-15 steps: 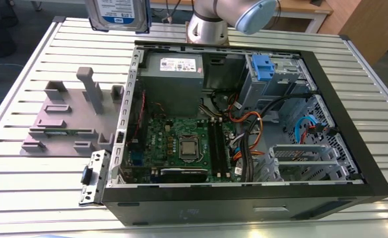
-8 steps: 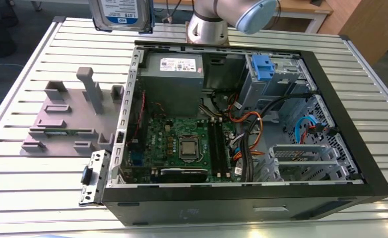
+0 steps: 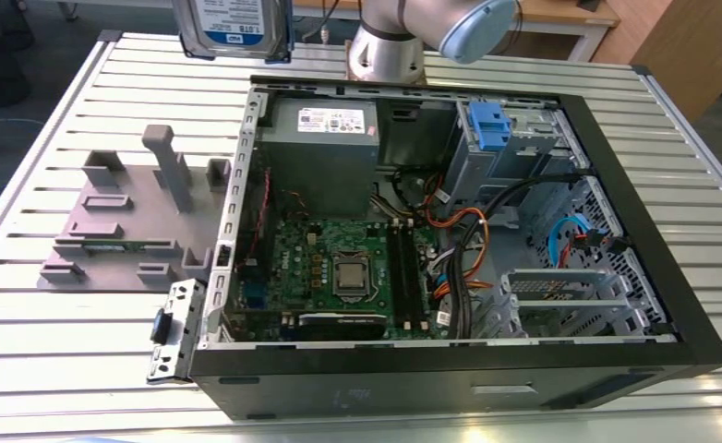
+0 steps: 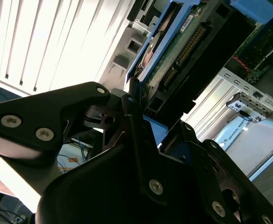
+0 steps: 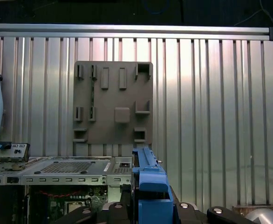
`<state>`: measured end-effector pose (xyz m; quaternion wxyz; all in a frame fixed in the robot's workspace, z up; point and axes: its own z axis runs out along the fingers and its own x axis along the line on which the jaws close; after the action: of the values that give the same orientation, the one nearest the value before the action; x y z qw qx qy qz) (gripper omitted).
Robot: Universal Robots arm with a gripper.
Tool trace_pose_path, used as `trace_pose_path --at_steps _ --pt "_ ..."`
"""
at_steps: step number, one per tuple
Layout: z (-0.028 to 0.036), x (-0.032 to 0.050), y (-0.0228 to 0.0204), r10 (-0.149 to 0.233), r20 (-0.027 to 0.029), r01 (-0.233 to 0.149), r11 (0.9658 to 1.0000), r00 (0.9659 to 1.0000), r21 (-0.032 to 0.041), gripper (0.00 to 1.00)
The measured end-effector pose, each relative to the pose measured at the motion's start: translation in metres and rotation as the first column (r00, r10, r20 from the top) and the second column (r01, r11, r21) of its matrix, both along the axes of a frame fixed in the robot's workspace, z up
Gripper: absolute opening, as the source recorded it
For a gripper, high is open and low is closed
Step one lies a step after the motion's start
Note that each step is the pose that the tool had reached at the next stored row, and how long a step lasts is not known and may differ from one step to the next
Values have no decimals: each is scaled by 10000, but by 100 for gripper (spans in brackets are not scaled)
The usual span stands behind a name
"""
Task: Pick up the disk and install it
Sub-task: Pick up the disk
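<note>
The disk, a silver drive with a white-and-blue label in a blue bracket, hangs high over the table's far edge, left of the arm's base in the exterior view. In the second wrist view my gripper is shut on the disk, its black fingers clamping the bracket end, and the circuit-board side shows. In the first wrist view the disk appears edge-on as a blue strip rising from the gripper.
An open computer case lies on the slatted metal table, with a drive bay and its blue latch at the far right. A grey fixture plate with pegs sits left of the case. The arm's base stands behind the case.
</note>
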<state>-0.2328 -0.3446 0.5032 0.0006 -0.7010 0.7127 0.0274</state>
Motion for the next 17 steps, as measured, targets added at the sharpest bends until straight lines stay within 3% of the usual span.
trace_pose_path --at_steps 17 --pt "0 137 0 -1 1 1 10000 10000 1 37"
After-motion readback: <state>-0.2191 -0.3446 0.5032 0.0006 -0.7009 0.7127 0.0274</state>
